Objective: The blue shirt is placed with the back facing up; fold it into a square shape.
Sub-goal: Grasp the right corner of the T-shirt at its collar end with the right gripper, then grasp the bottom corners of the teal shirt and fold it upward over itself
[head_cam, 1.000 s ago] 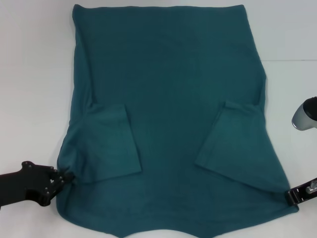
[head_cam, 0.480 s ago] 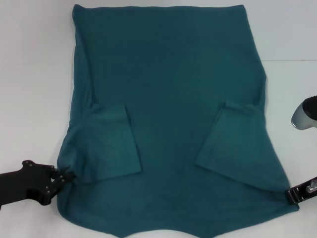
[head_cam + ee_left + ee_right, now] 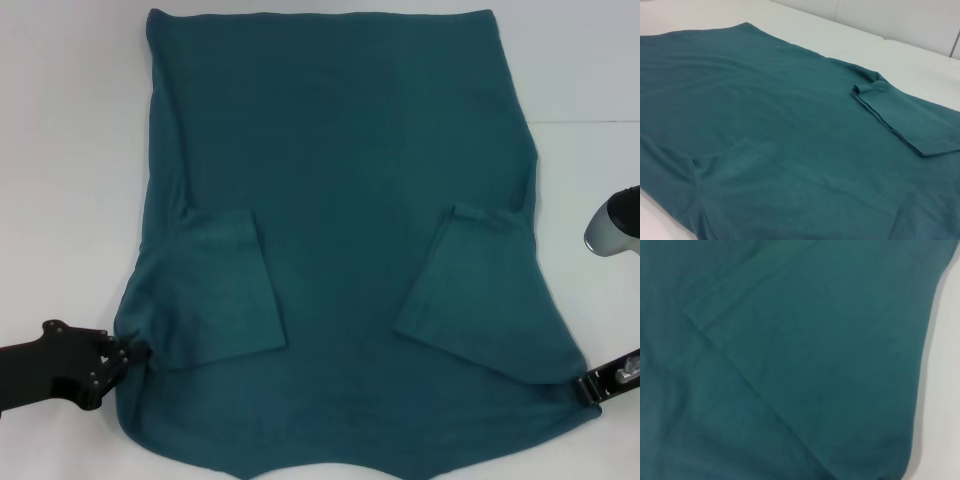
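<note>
I see the large plain dark teal-blue short-sleeved knit shirt (image 3: 340, 230) spread flat on the white table (image 3: 60, 150), filling most of the head view, with both short sleeves folded inward onto the body of the garment: one sleeve panel (image 3: 215, 290) lies toward the shirt's left side and the other sleeve panel (image 3: 475, 290) toward its right side. The straight hem runs along the shirt's far edge, and the curved neckline end sits nearest to me. My left end effector (image 3: 128, 352), black, sits at the shirt's near left corner, its tips right at the fabric edge where the cloth bunches a little; they look pinched on that edge, though I cannot tell for certain. My right end effector (image 3: 590, 388) touches the shirt's near right corner, and it is closed on the cloth. A grey rounded part of the right arm (image 3: 612, 225) shows beyond the shirt's right edge, apart from the fabric. In the left wrist view the shirt (image 3: 765, 125) stretches away across the table (image 3: 900, 55) with one folded sleeve lying on top. The right wrist view is almost filled by the shirt (image 3: 790, 365), with a strip of table (image 3: 945, 390) beside its edge.
</note>
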### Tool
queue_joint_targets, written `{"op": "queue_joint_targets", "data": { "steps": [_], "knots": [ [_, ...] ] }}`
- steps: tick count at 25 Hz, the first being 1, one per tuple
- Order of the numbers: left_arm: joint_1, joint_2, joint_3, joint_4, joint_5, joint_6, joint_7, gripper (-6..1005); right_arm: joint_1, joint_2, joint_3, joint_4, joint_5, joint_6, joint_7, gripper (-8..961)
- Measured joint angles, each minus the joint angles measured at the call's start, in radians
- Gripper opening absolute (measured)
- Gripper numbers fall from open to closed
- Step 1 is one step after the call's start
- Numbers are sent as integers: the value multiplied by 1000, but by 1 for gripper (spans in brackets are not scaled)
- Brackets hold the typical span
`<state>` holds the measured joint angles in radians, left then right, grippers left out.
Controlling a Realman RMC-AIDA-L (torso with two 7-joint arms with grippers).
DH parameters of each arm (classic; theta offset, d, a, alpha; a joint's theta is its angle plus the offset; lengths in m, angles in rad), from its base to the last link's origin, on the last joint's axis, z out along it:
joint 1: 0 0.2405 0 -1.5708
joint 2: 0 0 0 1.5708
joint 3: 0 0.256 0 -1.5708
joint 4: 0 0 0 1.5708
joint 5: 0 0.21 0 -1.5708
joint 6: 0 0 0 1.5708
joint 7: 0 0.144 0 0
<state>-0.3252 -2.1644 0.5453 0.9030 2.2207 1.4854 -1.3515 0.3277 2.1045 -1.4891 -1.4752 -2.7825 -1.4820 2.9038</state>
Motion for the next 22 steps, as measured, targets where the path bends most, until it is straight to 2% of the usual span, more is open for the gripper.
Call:
{"op": "queue_joint_targets", "data": {
  "steps": [9, 22],
  "knots": [
    [0, 1, -26, 10, -11, 28, -7, 45, -8, 0, 11, -54, 32, 13, -27, 20],
    [-15, 24, -125, 27, -56, 112, -35, 44, -10, -2, 70, -96, 107, 51, -73, 20]
  ]
}}
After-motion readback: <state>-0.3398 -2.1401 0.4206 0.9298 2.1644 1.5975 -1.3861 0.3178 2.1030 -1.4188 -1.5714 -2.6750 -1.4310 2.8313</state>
